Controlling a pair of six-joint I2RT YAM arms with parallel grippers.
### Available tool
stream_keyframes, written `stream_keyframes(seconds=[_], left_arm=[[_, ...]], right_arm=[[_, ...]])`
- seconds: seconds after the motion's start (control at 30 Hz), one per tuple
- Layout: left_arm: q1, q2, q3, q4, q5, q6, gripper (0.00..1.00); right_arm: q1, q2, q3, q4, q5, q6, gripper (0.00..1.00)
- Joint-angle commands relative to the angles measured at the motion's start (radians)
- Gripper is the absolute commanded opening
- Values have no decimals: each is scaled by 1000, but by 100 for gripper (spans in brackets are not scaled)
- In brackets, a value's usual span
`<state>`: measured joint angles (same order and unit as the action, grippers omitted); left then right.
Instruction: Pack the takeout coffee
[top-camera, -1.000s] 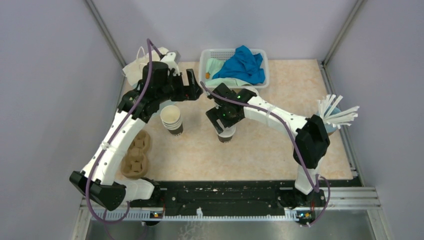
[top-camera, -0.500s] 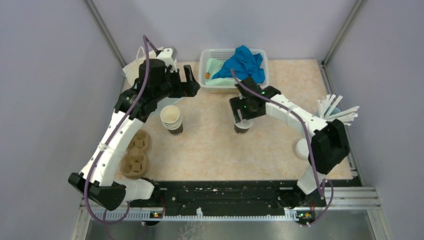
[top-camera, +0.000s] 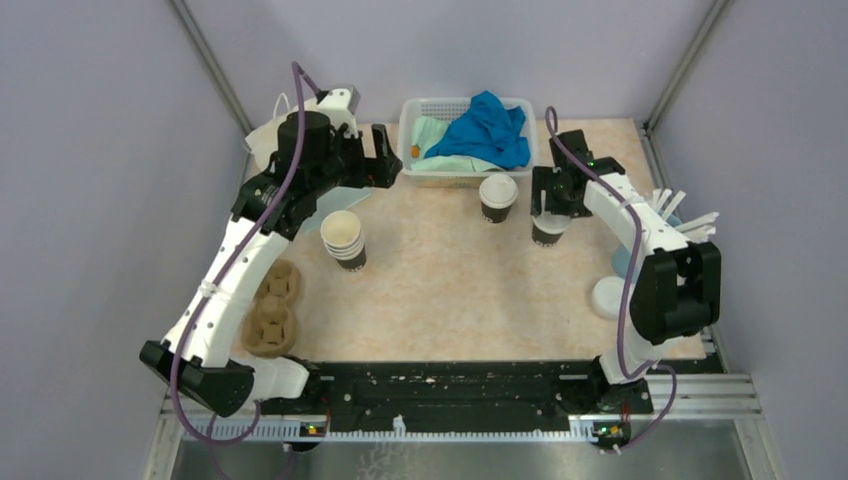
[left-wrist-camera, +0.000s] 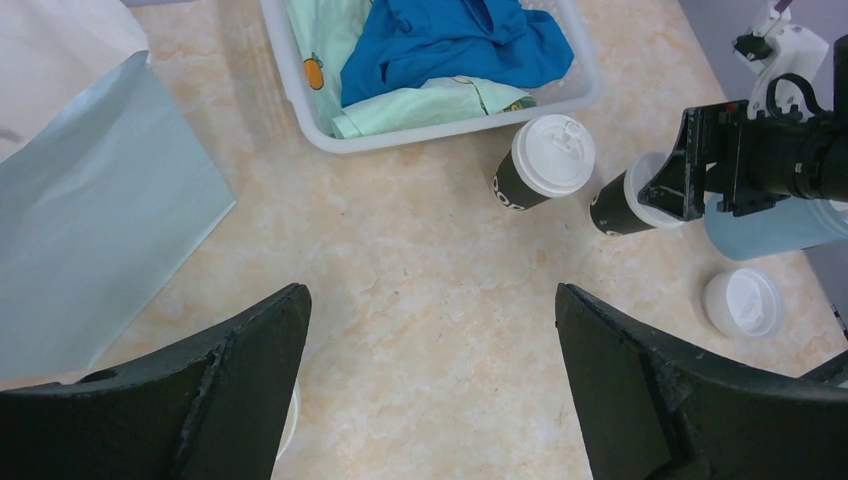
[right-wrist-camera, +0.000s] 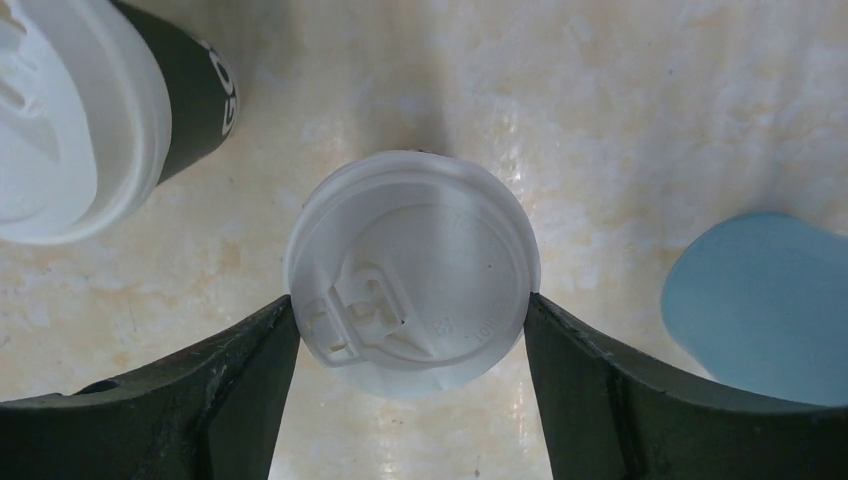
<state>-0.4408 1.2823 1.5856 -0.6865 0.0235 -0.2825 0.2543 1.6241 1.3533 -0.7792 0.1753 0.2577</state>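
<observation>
Held coffee cup (right-wrist-camera: 420, 260) between lidded cup (right-wrist-camera: 80, 110), blue cup (right-wrist-camera: 760, 310), centre tabletop (top-camera: 440, 290) free

A small dark-walled paper cup with a round white plastic lid (right-wrist-camera: 412, 270) stands upright between the fingers of the right pincer (right-wrist-camera: 408, 315). Both fingers touch the lid's rim, one on each side, and the lid's raised sip tab lies toward the left-hand finger in the wrist view. A second lidded dark paper cup (right-wrist-camera: 90, 110) with white lettering on its wall stands upright just to the pincer's left, apart from the first. A loose round white plastic lid (top-camera: 607, 297) lies flat, nearer the arm bases than the pincer. A stack of open paper cups (top-camera: 343, 238) — cream inside, banded wall — stands upright well off to the pincer's left.
</observation>
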Motion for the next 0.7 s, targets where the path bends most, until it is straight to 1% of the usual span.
stream_keyframes(seconds=[0.0,0.17,0.33,0.4,0.57,0.67], left_arm=[[4,40,6,87,36,36,98],[-3,80,44,90,44,53,98],[-41,102,88,77,-1,100,98],[-51,97,85,77,0,101,98],[-48,79,77,52,16,66,98],[-45,74,89,1,18,5,98]], right_arm=[[-23,87,88,18,69,-31,77],[-27,120,116,17,61,-22,80],[-27,80,115,-10,47,-20,93],[-27,64,131,-33,40,-29,96],[-27,39,193,-89,38,-64,99],[-25,33,237,-130,45,-83,99]])
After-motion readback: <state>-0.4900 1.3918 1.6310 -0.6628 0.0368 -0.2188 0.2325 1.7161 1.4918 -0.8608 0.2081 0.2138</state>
